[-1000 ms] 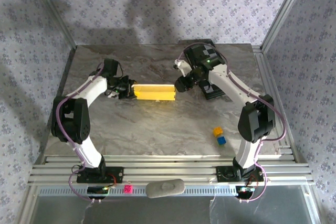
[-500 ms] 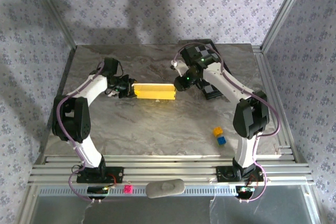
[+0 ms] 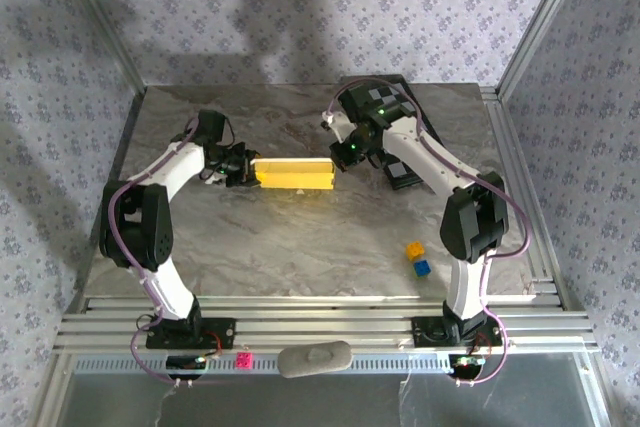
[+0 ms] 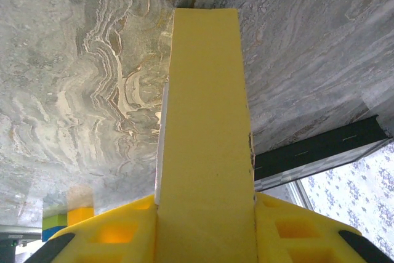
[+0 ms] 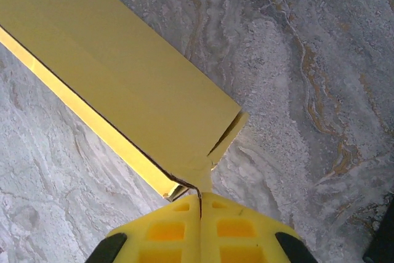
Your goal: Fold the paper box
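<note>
Since a second ago the right gripper (image 3: pixel 343 155) has shut flat on the paper box (image 3: pixel 293 176), pinching its thin end tab, which the right wrist view shows. The left gripper (image 3: pixel 243 169), jaws partly spread, clamps the box's opposite end. Two small cubes (image 3: pixel 418 258) sit well apart from the box, and a chequered board (image 3: pixel 398 107) lies beyond it.

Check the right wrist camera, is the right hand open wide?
No, the right hand is shut, its yellow fingers pressed together on a thin end flap of the paper box.
</note>
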Tool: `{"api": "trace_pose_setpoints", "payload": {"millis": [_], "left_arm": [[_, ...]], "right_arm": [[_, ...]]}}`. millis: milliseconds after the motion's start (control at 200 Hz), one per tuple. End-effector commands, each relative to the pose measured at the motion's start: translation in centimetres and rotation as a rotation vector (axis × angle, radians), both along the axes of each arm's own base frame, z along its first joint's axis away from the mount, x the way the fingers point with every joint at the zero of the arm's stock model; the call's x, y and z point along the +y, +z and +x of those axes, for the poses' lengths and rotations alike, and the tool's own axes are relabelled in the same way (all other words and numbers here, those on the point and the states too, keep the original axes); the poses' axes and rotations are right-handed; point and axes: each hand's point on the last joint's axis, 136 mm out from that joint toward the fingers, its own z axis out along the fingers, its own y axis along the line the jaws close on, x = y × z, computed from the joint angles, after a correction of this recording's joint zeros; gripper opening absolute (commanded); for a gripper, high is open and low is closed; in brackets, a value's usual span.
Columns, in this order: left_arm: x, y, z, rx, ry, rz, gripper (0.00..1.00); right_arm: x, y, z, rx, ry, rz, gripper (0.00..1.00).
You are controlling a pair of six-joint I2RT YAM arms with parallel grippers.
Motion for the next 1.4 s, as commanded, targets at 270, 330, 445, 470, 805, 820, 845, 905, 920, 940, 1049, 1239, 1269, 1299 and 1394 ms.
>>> {"api": "trace_pose_setpoints", "payload": {"millis": [270, 330, 445, 470, 805, 820, 845, 905, 920, 940, 1049, 1239, 1269, 1299, 1394], "left_arm": [[-0.2, 0.5, 0.4, -0.009, -0.016, -0.01, 0.28], [-0.2, 0.4, 0.4, -0.007, -0.016, -0.01, 0.28], [-0.2, 0.5, 0.4, -0.009, -0.017, -0.01, 0.28], [-0.2, 0.5, 0.4, -0.009, -0.017, -0.011, 0.28], [-0.2, 0.5, 0.4, -0.01, -0.017, -0.01, 0.28], [-0.2, 0.5, 0.4, -0.008, -0.017, -0.01, 0.28], [-0.2, 0.5, 0.4, -0.009, -0.018, -0.01, 0.28], [-0.2, 0.5, 0.4, -0.009, -0.017, -0.01, 0.28], [-0.2, 0.5, 0.4, -0.008, -0.017, -0.01, 0.28], [-0.2, 0.4, 0.4, -0.008, -0.017, -0.01, 0.28], [-0.2, 0.4, 0.3, -0.007, -0.017, -0.01, 0.28], [-0.2, 0.3, 0.4, -0.004, -0.016, -0.009, 0.28], [-0.2, 0.3, 0.4, -0.004, -0.017, -0.011, 0.28], [-0.2, 0.3, 0.4, -0.004, -0.016, -0.01, 0.28], [-0.1, 0.2, 0.4, -0.002, -0.015, -0.008, 0.28]], "right_arm": [[0.9, 0.5, -0.1, 0.173, -0.215, 0.077, 0.0], [1.0, 0.5, 0.0, 0.192, -0.254, 0.087, 0.0], [1.3, 0.6, 0.2, 0.223, -0.314, 0.104, 0.0], [1.3, 0.6, 0.2, 0.232, -0.327, 0.108, 0.0], [2.5, 0.4, 0.3, 0.268, -0.437, 0.12, 0.0], [2.6, 0.4, 0.3, 0.269, -0.435, 0.122, 0.0], [2.5, 0.3, 0.3, 0.268, -0.437, 0.125, 0.0], [2.5, 0.1, 0.3, 0.265, -0.452, 0.124, 0.0], [2.5, 0.1, 0.3, 0.266, -0.453, 0.124, 0.0], [2.5, 0.1, 0.3, 0.263, -0.452, 0.126, 0.0], [2.7, 0.2, 0.5, 0.225, -0.442, 0.137, 0.0], [2.5, -0.2, 0.4, 0.152, -0.425, 0.162, 0.0], [2.5, -0.2, 0.4, 0.144, -0.421, 0.17, 0.0], [2.5, -0.2, 0.4, 0.136, -0.419, 0.175, 0.0], [2.5, -0.2, 0.3, 0.11, -0.406, 0.185, 0.0]]}}
